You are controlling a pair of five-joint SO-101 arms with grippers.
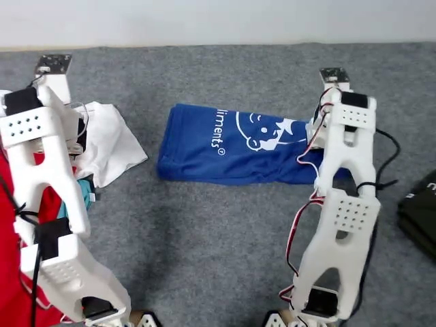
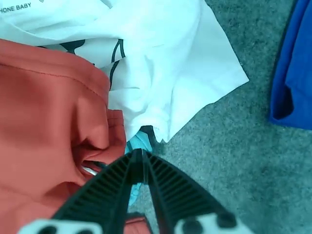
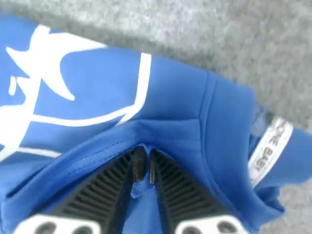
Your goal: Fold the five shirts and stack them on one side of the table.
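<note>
A blue shirt (image 1: pixel 231 144) with white print lies folded into a long band across the middle of the grey table. My right gripper (image 3: pixel 144 157) is at its right end, near the collar (image 3: pixel 265 146), shut on a fold of the blue cloth (image 3: pixel 170 87). At the left side lies a heap of a white shirt (image 1: pixel 109 143), a red shirt (image 1: pixel 10 259) and a bit of teal cloth (image 2: pixel 139 142). My left gripper (image 2: pixel 141 155) hangs shut over the seam between the red shirt (image 2: pixel 48 117) and the white shirt (image 2: pixel 161 63), with nothing visibly held.
A black shirt (image 1: pixel 419 211) lies at the right edge of the table. The left arm (image 1: pixel 41 157) covers part of the heap, and the right arm (image 1: pixel 344 197) covers the blue shirt's right end. Bare grey surface (image 1: pixel 204 238) lies in front of the blue shirt.
</note>
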